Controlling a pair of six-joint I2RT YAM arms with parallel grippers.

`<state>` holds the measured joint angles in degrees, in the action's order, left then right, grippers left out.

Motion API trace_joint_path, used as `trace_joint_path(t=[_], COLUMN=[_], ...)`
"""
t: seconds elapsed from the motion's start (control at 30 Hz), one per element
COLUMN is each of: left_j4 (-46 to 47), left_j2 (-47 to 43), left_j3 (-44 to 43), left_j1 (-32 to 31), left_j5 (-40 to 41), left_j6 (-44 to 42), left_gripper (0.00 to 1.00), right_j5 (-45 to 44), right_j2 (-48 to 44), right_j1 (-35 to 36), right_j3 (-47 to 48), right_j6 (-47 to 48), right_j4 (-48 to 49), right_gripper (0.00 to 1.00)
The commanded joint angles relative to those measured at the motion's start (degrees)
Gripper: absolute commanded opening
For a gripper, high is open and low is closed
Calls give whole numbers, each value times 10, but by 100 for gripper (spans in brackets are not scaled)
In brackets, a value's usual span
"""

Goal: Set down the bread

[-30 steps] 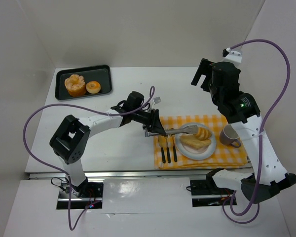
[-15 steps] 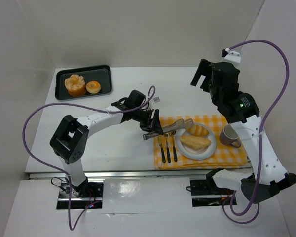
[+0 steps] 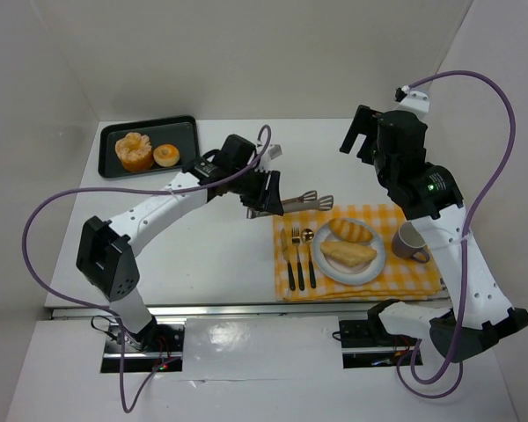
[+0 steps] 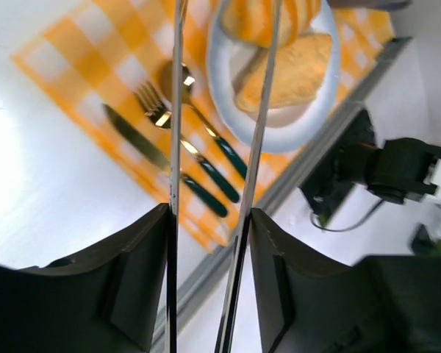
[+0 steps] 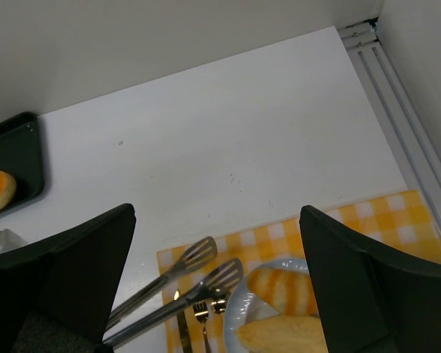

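Note:
Two pieces of bread lie on the white plate (image 3: pixel 320 262): a striped roll (image 3: pixel 350 230) and a longer piece (image 3: pixel 348 254). My left gripper (image 3: pixel 262 195) is shut on metal tongs (image 3: pixel 304 201), whose tips are apart and empty, raised over the far left corner of the placemat, left of the plate. The left wrist view shows the tongs' arms (image 4: pixel 175 147) between my fingers, with the plate (image 4: pixel 220 95) and bread (image 4: pixel 287 73) beyond. My right gripper (image 3: pixel 363 132) is open and empty, high above the back of the table; below it are the tongs (image 5: pixel 198 276) and the roll (image 5: pixel 283 287).
A yellow checked placemat (image 3: pixel 422 281) carries the plate, a knife, fork and spoon (image 3: pixel 297 255) on its left, and a mug (image 3: pixel 409 241) on its right. A dark tray (image 3: pixel 183 132) at the back left holds two orange pastries.
The tongs let go of the striped roll on the plate and opened. My left arm then drew back and up to the left with the empty tongs. The right arm has not moved.

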<state>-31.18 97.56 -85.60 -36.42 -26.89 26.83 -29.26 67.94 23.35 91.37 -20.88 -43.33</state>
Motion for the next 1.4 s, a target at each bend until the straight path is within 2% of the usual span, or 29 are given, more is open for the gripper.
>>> trace_joint_path(t=[0.0, 0.03, 0.13, 0.27, 0.4, 0.57, 0.6, 0.73, 0.77, 0.9, 1.1, 1.3, 1.37], left_j4=[-76, -85, -90, -69, -35, -40, -48, -64, -64, -64, -89, -94, -79], left_j2=[-36, -36, -49, -77, -95, -78, -62, 6, 17, 30, 5, -104, -136], left_j3=[-48, -48, -44, 10, 96, 128, 128, 122, 122, 111, 62, 23, 23], left_j1=[1, 1, 7, 7, 7, 7, 7, 39, 39, 39, 51, 86, 97], left_j5=[100, 150, 215, 379, 491, 566, 571, 512, 502, 471, 454, 425, 411], left_j6=[-41, -41, -41, -29, -16, 9, 16, 31, 38, 38, 32, 27, 27], left_gripper=[57, 57, 55, 55, 55, 54, 54, 68, 76, 90, 93, 94, 95], right_j5=[2, 2, 2, 2, 2, 2, 2, 2, 2, 2, 1, 11, 43], right_j2=[-7, -7, -7, -7, -1, 4, 4, -1, -1, -1, 10, 99, 139], right_j1=[-2, -2, -2, -2, -2, -2, -2, -2, -2, -2, -2, -2, -2], right_j3=[0, 0, -5, -10, -10, -10, -10, -28, -28, -28, -34, -16, -11], right_j6=[8, 8, 8, 2, 2, 2, 2, 2, 2, 2, 2, -6, -12], right_j4=[13, 13, 13, 13, 13, 18, 18, 24, 24, 24, 13, -45, -57], right_gripper=[100, 100, 100, 100, 100, 100, 100, 100, 100, 100, 100, 100, 100])
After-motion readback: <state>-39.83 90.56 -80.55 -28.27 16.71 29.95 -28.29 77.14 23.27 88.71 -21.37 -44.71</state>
